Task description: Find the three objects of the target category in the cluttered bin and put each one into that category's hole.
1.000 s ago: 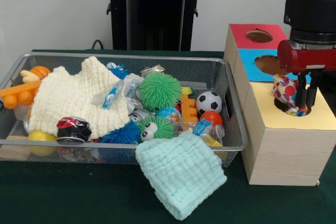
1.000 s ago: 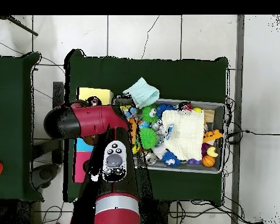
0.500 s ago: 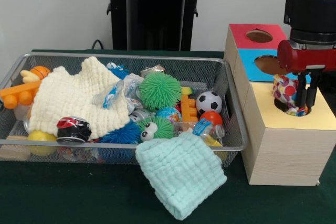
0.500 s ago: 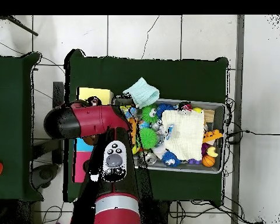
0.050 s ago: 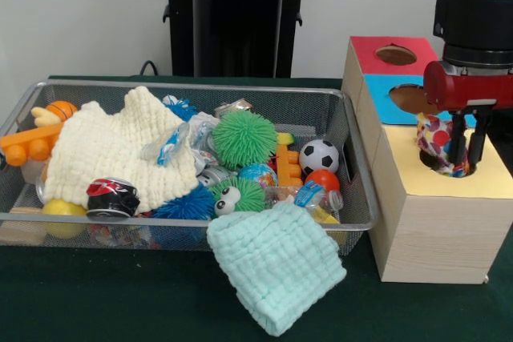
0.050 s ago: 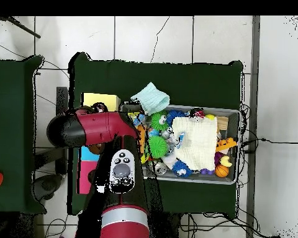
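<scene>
We are looking at the gripper [image 5: 465, 152] hanging over the yellow-topped section of the wooden box [image 5: 433, 230], its two dark fingers [image 5: 457, 146] pointing down at the hole [image 5: 442, 164] in that yellow face. A crumpled polka-dot wrapper [image 5: 434, 138], white with red, blue and yellow spots, is sitting at the hole's rim, pressed against the inner side of the fingers; the jaws are standing a little apart, and we are not seeing them clamp it, so we cannot tell whether the pincer is gripping or has let go. Behind the yellow section, the blue hole [image 5: 406, 98] and the red hole [image 5: 396, 55] are showing as dark ovals.

Just beside the box, the wire mesh bin [image 5: 353, 167] is holding the clutter: a cream knitted cloth [image 5: 112, 150], a spiky green ball [image 5: 244, 138], a small soccer ball [image 5: 319, 155], an orange ball [image 5: 323, 179], a green googly-eyed toy [image 5: 236, 196], a blue spiky ball [image 5: 183, 206], a crushed can [image 5: 111, 198] in red and black, and a plastic bottle with a blue label [image 5: 309, 196]. We are unable to read any writing on the can or the label. A mint cloth [image 5: 276, 266] is draping over the bin's near rim onto the green table [image 5: 104, 294].

In the overhead view the red arm [image 6: 99, 129] is covering the box.
</scene>
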Robot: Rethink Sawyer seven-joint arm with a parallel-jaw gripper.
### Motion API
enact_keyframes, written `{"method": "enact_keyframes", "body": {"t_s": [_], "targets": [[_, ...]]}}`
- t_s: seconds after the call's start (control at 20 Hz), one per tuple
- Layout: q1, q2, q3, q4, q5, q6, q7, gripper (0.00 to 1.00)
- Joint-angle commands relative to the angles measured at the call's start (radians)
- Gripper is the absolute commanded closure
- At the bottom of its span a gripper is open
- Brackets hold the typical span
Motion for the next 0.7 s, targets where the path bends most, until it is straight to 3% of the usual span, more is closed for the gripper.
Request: {"method": "enact_keyframes", "body": {"t_s": [0.05,0.7], "targets": [[-0.034,0.073,0.052,0.045,-0.032,-0.044,0.102,0.0],[-0.028,0.072,0.044,0.037,-0.031,-0.02,0.095,0.0]]}}
